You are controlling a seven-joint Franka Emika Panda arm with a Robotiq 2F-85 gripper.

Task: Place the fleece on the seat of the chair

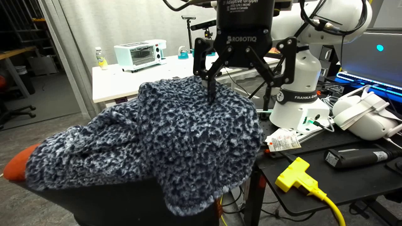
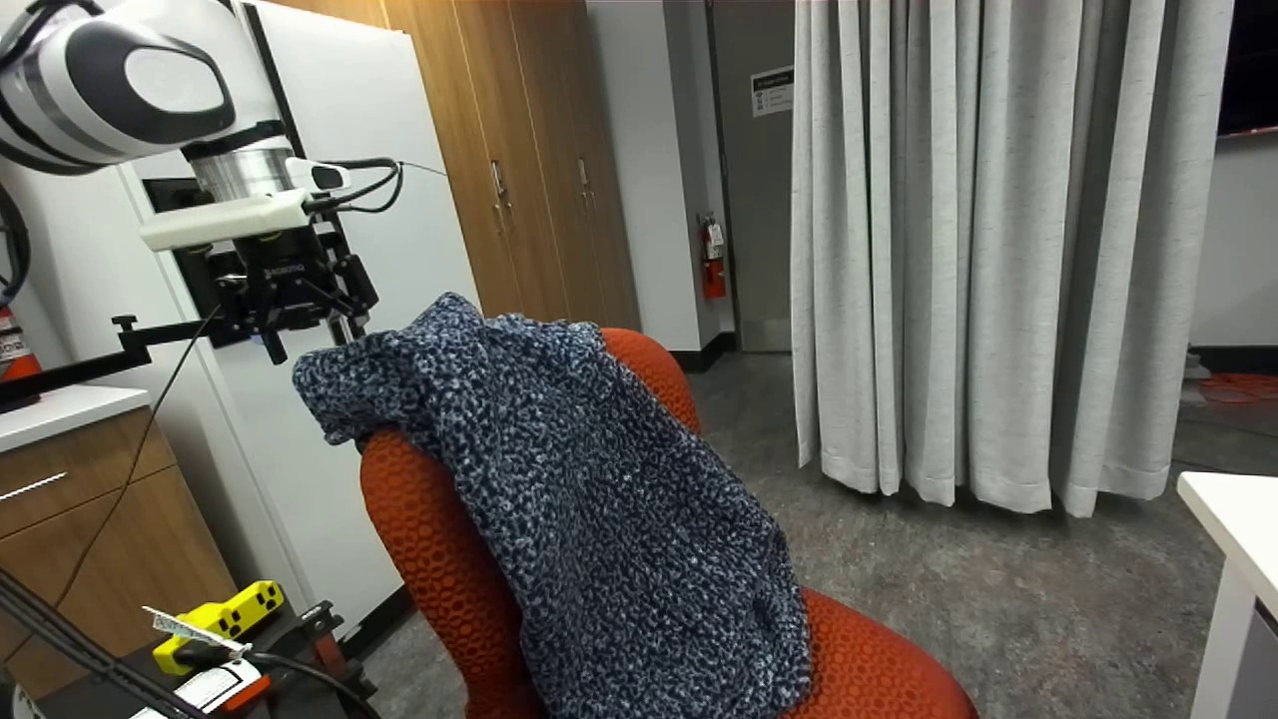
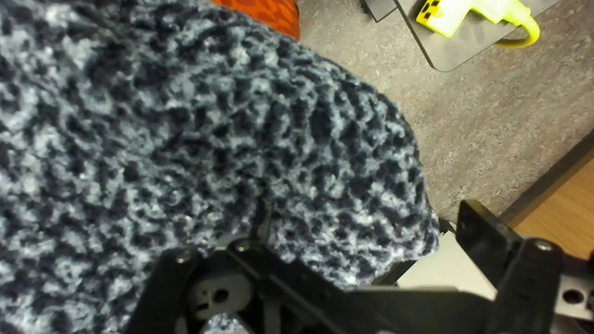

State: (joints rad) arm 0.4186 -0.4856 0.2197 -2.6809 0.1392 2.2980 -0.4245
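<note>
The fleece [image 1: 194,141], mottled navy-black and pale grey, is draped over the orange chair [image 1: 20,163]. In an exterior view the fleece [image 2: 609,519] lies over the top of the backrest and runs down onto the seat of the chair [image 2: 879,649]. My gripper [image 1: 239,97] is open above the raised end of the fleece at the backrest. One finger is at the fleece surface; the other is past its edge. In the wrist view the gripper's [image 3: 369,215] fingers are wide apart, with the fleece [image 3: 209,116] loose below. A corner of the chair [image 3: 269,16] shows.
A black cart shelf [image 1: 317,188] beside the chair holds a yellow power block [image 1: 292,175] with its cable, and a white headset [image 1: 364,116] is behind it. A white table [image 1: 106,84] with a toaster oven [image 1: 141,55] and a bottle [image 1: 100,59] stands behind.
</note>
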